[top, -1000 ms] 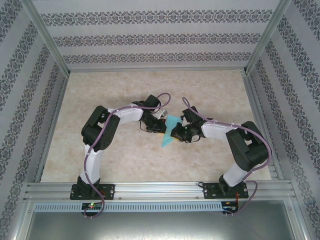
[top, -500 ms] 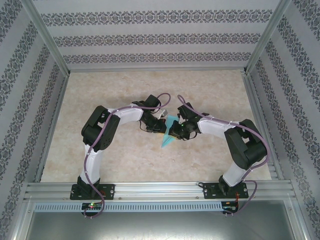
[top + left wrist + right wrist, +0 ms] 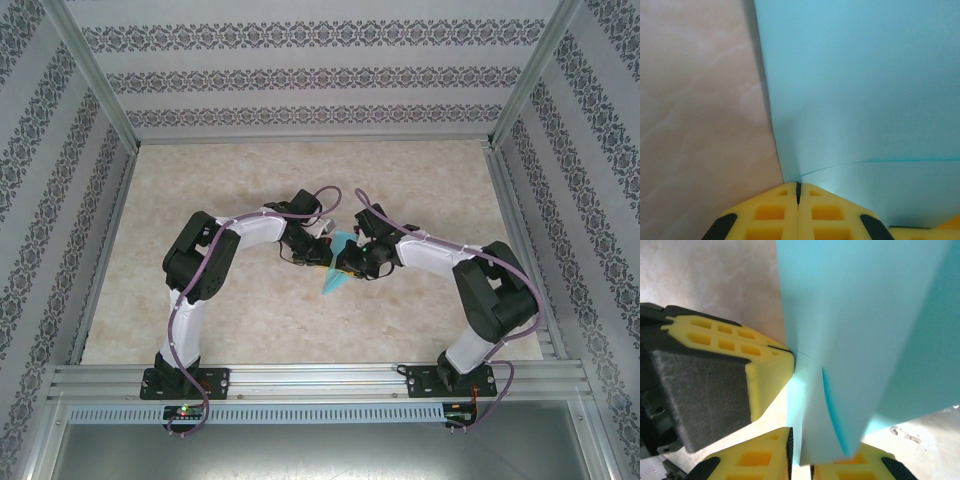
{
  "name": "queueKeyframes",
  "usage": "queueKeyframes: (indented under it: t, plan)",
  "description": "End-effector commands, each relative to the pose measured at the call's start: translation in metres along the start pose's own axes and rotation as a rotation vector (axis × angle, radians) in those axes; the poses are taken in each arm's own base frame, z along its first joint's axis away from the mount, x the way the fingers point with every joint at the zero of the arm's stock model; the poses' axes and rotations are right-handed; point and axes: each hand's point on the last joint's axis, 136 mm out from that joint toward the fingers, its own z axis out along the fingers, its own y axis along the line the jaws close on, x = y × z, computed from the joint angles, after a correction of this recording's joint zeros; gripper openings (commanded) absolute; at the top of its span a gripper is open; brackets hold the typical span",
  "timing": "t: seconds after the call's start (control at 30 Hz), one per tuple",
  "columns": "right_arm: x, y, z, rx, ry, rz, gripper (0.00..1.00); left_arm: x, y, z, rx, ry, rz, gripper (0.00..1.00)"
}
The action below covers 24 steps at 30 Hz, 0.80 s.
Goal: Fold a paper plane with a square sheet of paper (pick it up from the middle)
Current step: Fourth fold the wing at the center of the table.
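The paper plane [image 3: 333, 274] is a narrow folded turquoise dart held just above the table's middle, its tip pointing to the near left. My left gripper [image 3: 322, 253] is shut on its crease; in the left wrist view the yellow fingertips [image 3: 785, 200] press together on the paper's edge [image 3: 855, 90]. My right gripper [image 3: 346, 262] meets it from the right. In the right wrist view its jaws [image 3: 801, 460] stand slightly apart, with the folded paper [image 3: 860, 315] hanging between them. The left gripper [image 3: 790, 353] pinches the same paper just beside them.
Patterned walls and an aluminium frame [image 3: 300, 375] enclose the beige marble table [image 3: 200, 180]. Both arms bend inward and their wrists almost touch at the centre. Purple cables [image 3: 330, 195] loop over the wrists.
My right gripper has slid a little left, closer to the left gripper, and its jaws have parted slightly. The left gripper and the paper have stayed put.
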Motion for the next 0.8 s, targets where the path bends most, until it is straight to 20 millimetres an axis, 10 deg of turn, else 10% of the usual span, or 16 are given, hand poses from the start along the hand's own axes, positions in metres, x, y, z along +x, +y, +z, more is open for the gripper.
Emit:
queueKeyframes:
  t: [0.0, 0.77]
  plan:
    - [0.001, 0.002, -0.008, -0.006, -0.018, -0.01, 0.18, 0.027, 0.033, 0.021, -0.113, 0.099, -0.036, 0.07]
    - [-0.01, 0.008, 0.012, -0.044, 0.021, 0.003, 0.1, 0.029, 0.033, 0.021, -0.111, 0.104, -0.034, 0.07]
